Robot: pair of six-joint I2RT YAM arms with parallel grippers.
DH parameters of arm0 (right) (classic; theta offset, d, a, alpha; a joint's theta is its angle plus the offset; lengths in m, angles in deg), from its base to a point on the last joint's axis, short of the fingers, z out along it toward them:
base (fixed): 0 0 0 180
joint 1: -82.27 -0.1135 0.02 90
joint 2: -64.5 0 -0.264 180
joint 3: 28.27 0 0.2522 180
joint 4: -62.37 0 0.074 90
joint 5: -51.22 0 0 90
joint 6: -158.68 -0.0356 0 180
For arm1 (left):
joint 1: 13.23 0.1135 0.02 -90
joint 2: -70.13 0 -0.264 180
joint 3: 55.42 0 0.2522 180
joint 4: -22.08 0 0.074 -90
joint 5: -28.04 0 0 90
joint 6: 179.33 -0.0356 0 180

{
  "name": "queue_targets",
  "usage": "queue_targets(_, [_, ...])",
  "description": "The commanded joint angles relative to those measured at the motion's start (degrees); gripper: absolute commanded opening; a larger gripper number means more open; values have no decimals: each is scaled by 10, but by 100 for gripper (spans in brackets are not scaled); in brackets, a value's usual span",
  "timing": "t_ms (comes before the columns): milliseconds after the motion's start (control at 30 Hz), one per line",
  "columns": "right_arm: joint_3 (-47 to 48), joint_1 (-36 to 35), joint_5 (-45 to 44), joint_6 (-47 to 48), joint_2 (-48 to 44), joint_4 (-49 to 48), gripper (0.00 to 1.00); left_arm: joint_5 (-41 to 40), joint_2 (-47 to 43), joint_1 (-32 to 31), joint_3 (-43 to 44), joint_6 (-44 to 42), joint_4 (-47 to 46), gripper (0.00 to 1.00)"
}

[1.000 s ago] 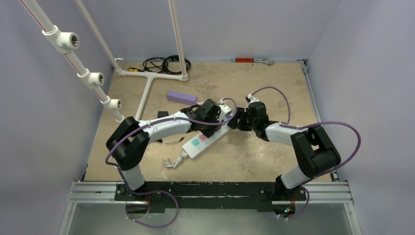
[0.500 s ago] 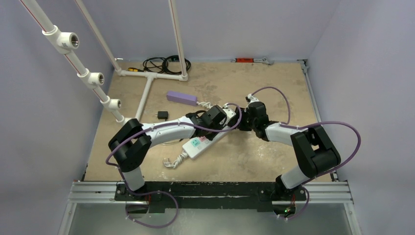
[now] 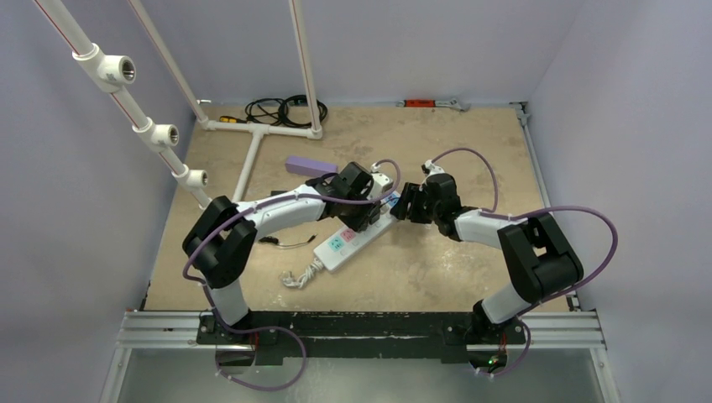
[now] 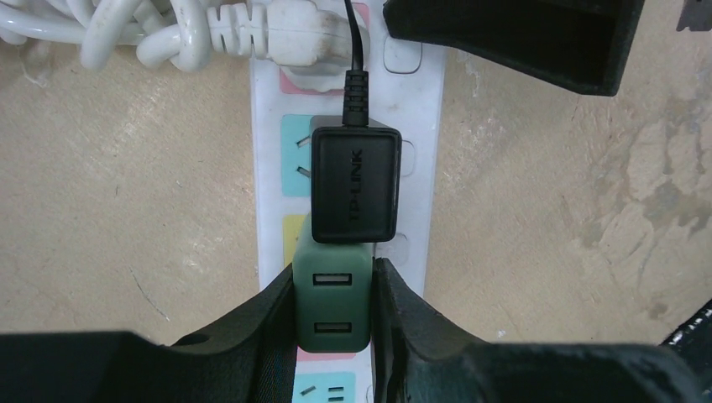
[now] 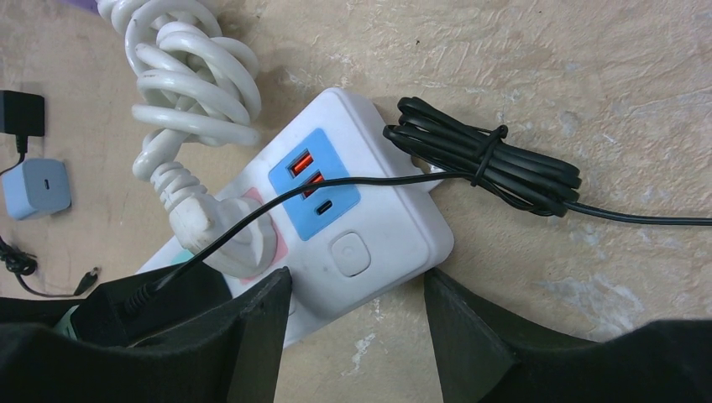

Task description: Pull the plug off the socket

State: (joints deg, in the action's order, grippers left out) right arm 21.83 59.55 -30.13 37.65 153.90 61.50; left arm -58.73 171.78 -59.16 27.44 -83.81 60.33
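The socket (image 3: 340, 243), a long white power strip with coloured faces, lies slanted mid-table. In the left wrist view a green two-port USB plug (image 4: 332, 290) sits over the socket (image 4: 424, 126), and my left gripper (image 4: 333, 323) is shut on its sides. Whether its pins are still seated is hidden. A black adapter (image 4: 353, 186) and a white plug (image 4: 294, 38) sit just beyond it. My right gripper (image 5: 357, 285) is open astride the socket's switch end (image 5: 386, 218); one finger rests on the strip, the other stands beside its corner.
A tied black cable bundle (image 5: 487, 164) lies against the strip's end, and the coiled white cord (image 5: 193, 75) lies beside it. A small grey charger (image 5: 38, 186) lies loose. A purple box (image 3: 311, 166), a white pipe frame (image 3: 252, 147) and a black cable coil (image 3: 281, 109) lie further back.
My left wrist swung right and then back to the left and further back, its jaws staying shut. The right arm and the strip have held still.
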Motion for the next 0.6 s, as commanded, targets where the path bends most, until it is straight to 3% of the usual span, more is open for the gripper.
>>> queue_targets(0, [8,0,-7,11,15,20,62,45,40,28,-12,20,17,0])
queue_targets(167, [8,0,-6,11,14,20,62,65,43,33,-14,22,15,0])
queue_targets(400, [7,1,-6,11,13,20,62,29,29,32,-26,21,1,0])
queue_targets(567, [7,1,-6,11,12,19,62,-48,9,10,-36,13,-8,0])
